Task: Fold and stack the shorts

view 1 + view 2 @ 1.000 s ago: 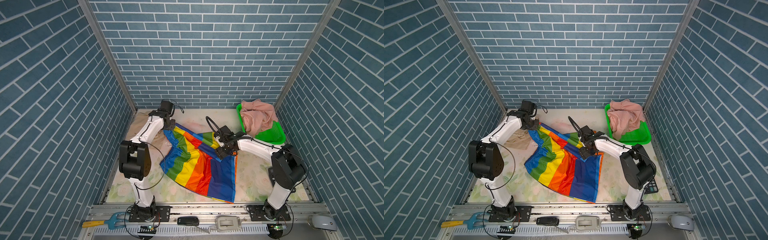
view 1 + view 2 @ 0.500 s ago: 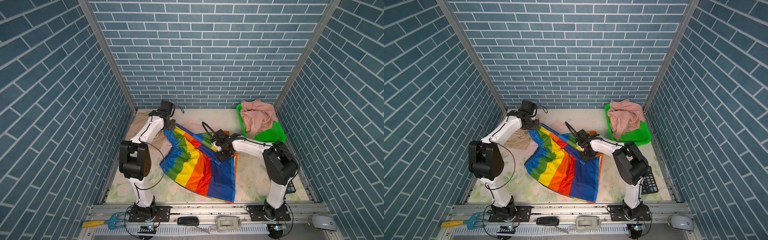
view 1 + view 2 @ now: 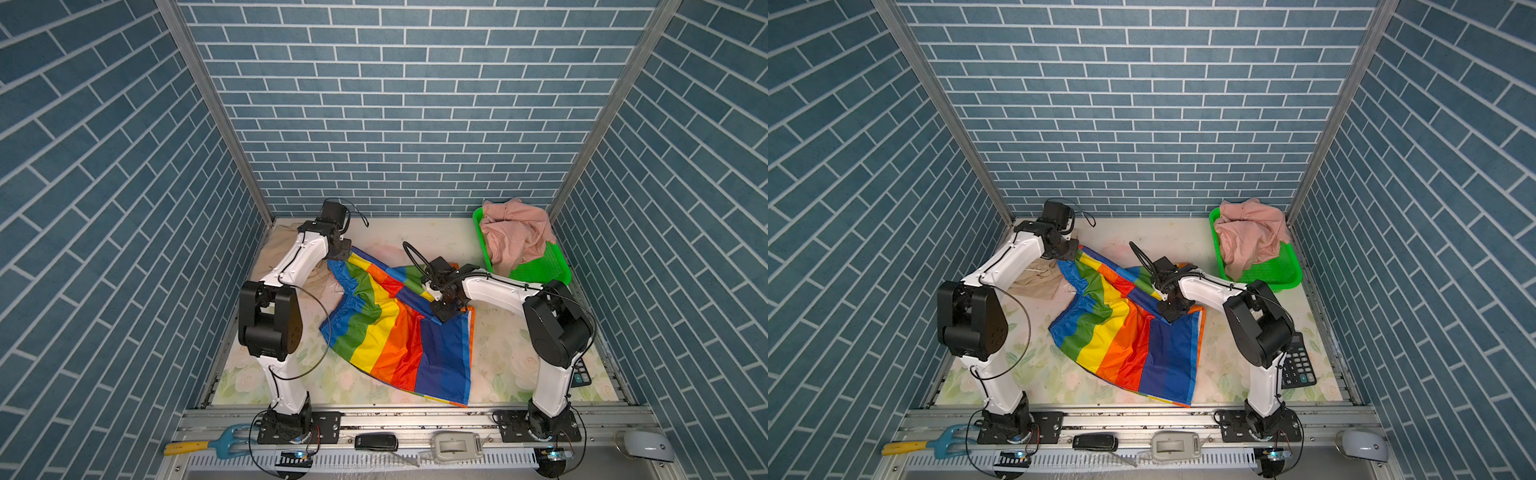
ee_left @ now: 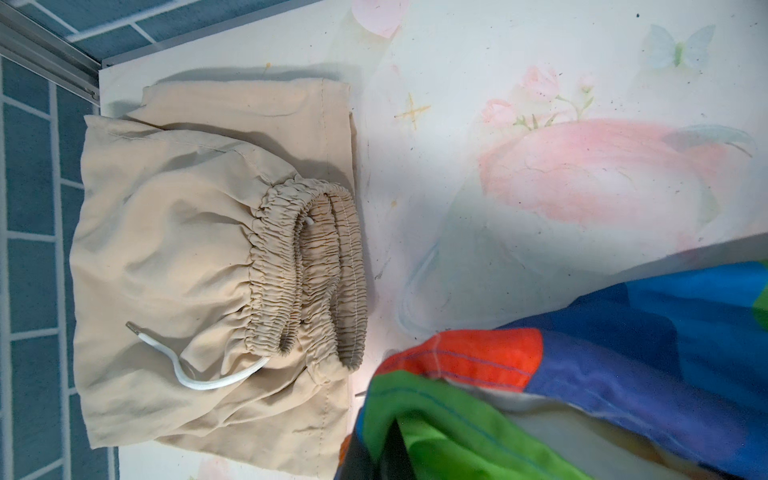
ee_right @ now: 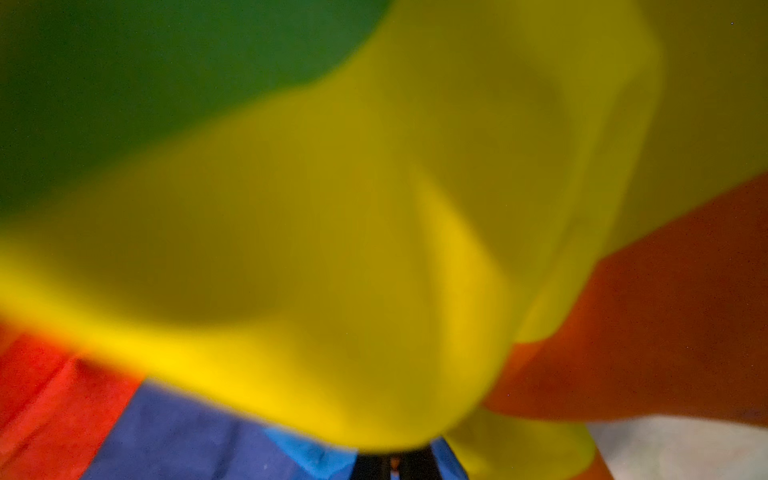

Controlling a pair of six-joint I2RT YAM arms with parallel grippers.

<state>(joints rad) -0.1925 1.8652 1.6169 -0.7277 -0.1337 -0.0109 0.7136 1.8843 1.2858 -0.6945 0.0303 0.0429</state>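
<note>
One pair folded, one in hand, one waiting — I'd call it a third done.
The beige shorts (image 4: 216, 257) lie folded at the table's (image 3: 498, 353) far-left corner; the rainbow-striped shorts (image 3: 395, 332) are half-spread mid-table, my left gripper (image 3: 345, 253) pinched shut on their far corner, my right gripper (image 3: 443, 311) clamped on a fold near their middle. The pink shorts (image 3: 515, 237) sit crumpled in the green mesh basket (image 3: 540, 272) at the far-right corner.

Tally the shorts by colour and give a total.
beige shorts: 1
rainbow shorts: 1
pink shorts: 1
Total: 3
</note>
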